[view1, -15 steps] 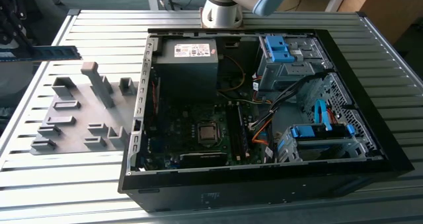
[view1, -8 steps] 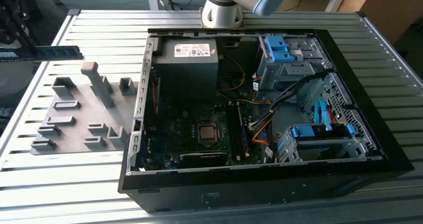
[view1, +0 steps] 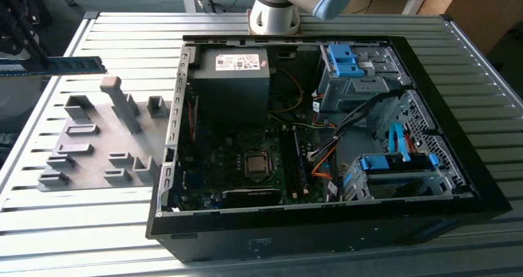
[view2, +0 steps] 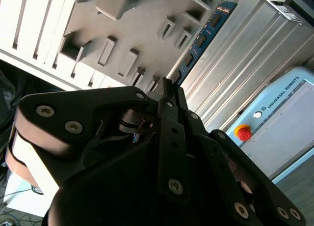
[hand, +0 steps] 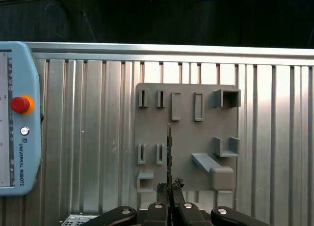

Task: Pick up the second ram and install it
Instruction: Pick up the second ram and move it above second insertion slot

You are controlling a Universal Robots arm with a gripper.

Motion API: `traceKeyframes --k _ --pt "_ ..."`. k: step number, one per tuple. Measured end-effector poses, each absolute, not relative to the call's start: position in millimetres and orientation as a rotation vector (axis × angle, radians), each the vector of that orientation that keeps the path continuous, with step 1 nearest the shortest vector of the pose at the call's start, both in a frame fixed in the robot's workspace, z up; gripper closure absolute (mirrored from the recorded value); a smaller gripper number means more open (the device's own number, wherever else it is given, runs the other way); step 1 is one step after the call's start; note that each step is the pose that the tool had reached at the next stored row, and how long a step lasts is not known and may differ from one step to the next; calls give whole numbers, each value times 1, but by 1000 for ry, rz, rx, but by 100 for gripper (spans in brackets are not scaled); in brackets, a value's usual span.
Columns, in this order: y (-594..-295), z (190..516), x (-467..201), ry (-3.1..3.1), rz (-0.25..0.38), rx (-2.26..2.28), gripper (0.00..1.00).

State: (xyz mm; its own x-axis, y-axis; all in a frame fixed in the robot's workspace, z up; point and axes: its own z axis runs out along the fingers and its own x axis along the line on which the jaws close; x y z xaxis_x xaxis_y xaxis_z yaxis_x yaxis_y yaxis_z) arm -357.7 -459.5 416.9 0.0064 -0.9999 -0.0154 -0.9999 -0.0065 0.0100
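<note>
1. One long, thin blue circuit-board stick, the second ram (view1: 72, 65), hangs in the air over the ribbed metal table (view1: 106, 228). It is near the flat grey plastic holder plate (view1: 90, 166) and touches none of its blocks. It is well apart from the open black computer case (view1: 327, 234) on the exterior view's right.
2. State of the gripper (hand: 170, 187): black fingers closed to a narrow pinch around the middle of the stick. In the first wrist view the board runs edge-on, straight out from between them.
3. Second wrist view: the stick's blue face and dark chips show beyond the fingertips. No tilt in the grip is evident.
4. Step in hand (judgement): pick-up done, stick not yet over the case, install not begun.
5. Next move calls for (judgement): getting the stick across to the green motherboard (view1: 220, 148), lining its long edge along a free memory slot, then pressing straight down. Which slot is free I cannot tell.
</note>
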Motion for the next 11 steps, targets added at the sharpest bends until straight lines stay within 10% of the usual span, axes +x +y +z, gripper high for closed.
traceKeyframes --k 11 --pt "-460 417 -352 2212 28 -2226 86"
